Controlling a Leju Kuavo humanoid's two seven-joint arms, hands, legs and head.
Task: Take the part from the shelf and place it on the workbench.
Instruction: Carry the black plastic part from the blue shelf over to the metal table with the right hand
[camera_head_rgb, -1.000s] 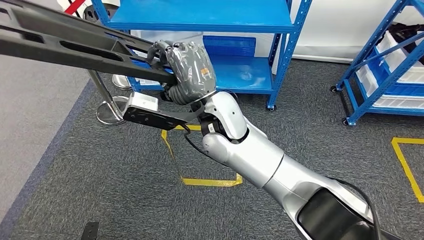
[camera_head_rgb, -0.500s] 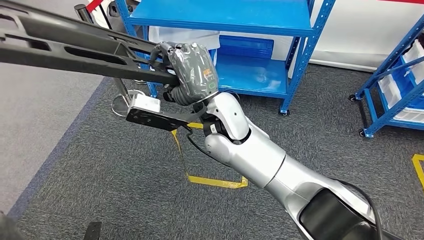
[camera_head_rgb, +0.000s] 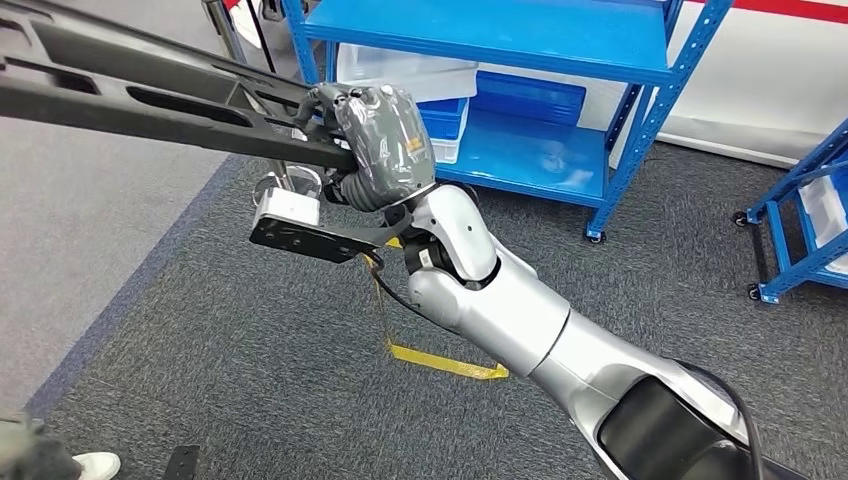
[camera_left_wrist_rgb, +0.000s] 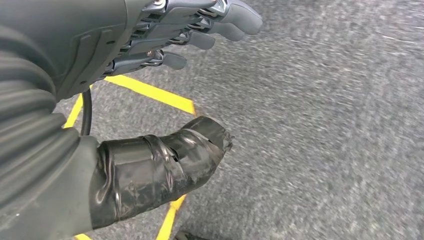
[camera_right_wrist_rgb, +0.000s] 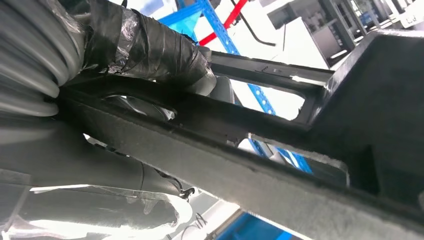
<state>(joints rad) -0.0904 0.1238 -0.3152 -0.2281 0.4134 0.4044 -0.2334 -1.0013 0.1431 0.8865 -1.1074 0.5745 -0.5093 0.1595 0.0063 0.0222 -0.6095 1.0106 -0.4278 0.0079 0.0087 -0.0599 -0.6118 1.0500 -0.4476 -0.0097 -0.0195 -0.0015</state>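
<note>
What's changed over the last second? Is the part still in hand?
The whole head view has shifted, so the camera is turning: the blue shelf and floor tape slide right and a shoe comes in. Those things have not moved. The right hand still grips the long black part, same pose.

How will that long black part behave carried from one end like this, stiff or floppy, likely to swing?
Probably stiff: the part juts straight out past the right hand with no visible sag. Likely light for its length, since it is an open frame with long cut-outs. Held near one end, it may lever against the grip and swing on turns.
</note>
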